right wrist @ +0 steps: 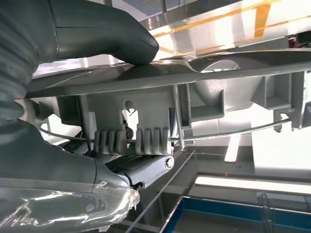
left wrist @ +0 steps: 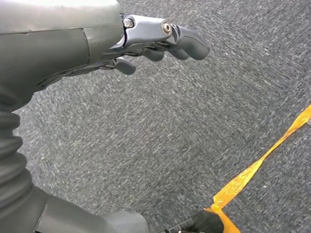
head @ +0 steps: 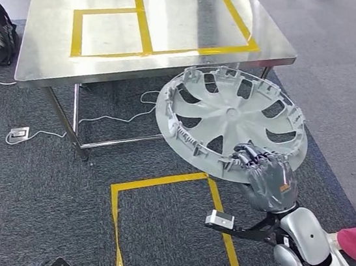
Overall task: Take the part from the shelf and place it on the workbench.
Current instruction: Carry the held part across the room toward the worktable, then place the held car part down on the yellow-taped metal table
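Right hand (head: 268, 177) grips the wheel cover (head: 230, 121) by its near rim, fingers over the edge, thumb (right wrist: 121, 41) pressed on 1 face. The cover hangs in the air, tilted, inner side up, just in front of the workbench (head: 47, 57) and not yet over it. Left hand (left wrist: 161, 41) hangs above the carpet (left wrist: 165, 145), fingers loosely extended and apart, holding nothing.

Step in hand, as I judge it: carry the cover forward and set it on the bench top, probably inside 1 of the 2 yellow tape boxes (head: 145, 27).

To do it well: the hold is at 1 edge only, so the far side will want to droop. Keep the wrist level, clear the bench edge before lowering, land it flat, then let go.

Cover: grey moulded plastic, round, spoked with open slots, clips and a wire ring along the rim; light but wide and awkward. Bench: brushed steel, smooth, reflective, so the cover could slide. Floor: dark short-pile carpet with a yellow tape square (head: 173, 231).
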